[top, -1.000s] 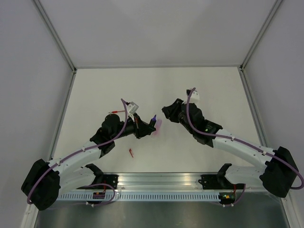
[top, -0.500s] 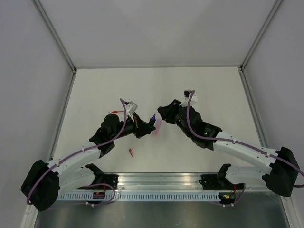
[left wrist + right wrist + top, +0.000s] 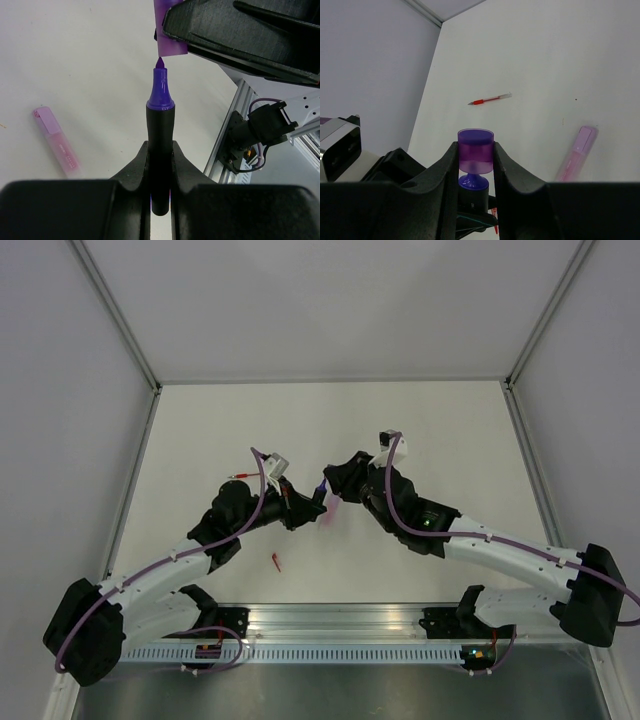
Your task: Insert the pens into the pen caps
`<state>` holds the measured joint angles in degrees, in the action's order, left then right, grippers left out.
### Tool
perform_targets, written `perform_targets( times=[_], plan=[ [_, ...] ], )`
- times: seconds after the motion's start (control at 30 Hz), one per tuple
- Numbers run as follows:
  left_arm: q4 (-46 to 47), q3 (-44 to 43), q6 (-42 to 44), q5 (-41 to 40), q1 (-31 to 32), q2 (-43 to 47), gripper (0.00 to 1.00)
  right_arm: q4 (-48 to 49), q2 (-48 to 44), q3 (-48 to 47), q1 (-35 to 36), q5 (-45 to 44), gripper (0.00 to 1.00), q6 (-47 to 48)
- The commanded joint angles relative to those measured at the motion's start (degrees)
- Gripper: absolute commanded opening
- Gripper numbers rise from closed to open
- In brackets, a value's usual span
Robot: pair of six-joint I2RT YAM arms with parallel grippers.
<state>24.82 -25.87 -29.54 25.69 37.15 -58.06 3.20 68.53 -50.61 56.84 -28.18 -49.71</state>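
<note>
– Two pincers meet above the white worktop (image 3: pixel 420 430); what does each carry?

– Left pincer (image 3: pixel 160 150): closed on a black-barrelled marker with a purple nib section (image 3: pixel 160 100), clamped round the barrel, with the nib pointing away from the wrist. Right pincer (image 3: pixel 476 155): closed on a stubby translucent purple cap (image 3: pixel 475 142), gripped by its sides.

– How do marker and cap stand to each other?

– In line, with the nib tip at the cap's open mouth; whether it has entered cannot be told.

– And the other items?

– One thick pale pink marker (image 3: pixel 577 152) lies flat on the worktop, just below the meeting point. One thin red pen (image 3: pixel 490 99) lies flat and well apart, beyond the left wrist. One tiny slim red cap (image 3: pixel 276 561) lies near the left forearm, toward the near edge, apart from the thin red pen.
</note>
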Motion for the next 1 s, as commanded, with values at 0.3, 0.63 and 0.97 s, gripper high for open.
perform_targets(
  times=[0.3, 0.63, 0.97],
  plan=[
    [0.8, 0.4, 0.6, -2.3, 0.3, 2.8, 0.02, -3.0, 3.9, -4.5, 6.3, -7.6, 0.00, 0.4],
    [0.7, 1.3, 0.5, -5.1, 0.3, 4.9, 0.02, -6.0, 6.6, -4.6, 12.1, -15.0, 0.00, -3.4],
    [1.2, 2.3, 0.6, -5.7, 0.3, 6.8, 0.02, -11.1, 9.4, -8.9, 16.7, -19.8, 0.20, -10.6]
  ],
)
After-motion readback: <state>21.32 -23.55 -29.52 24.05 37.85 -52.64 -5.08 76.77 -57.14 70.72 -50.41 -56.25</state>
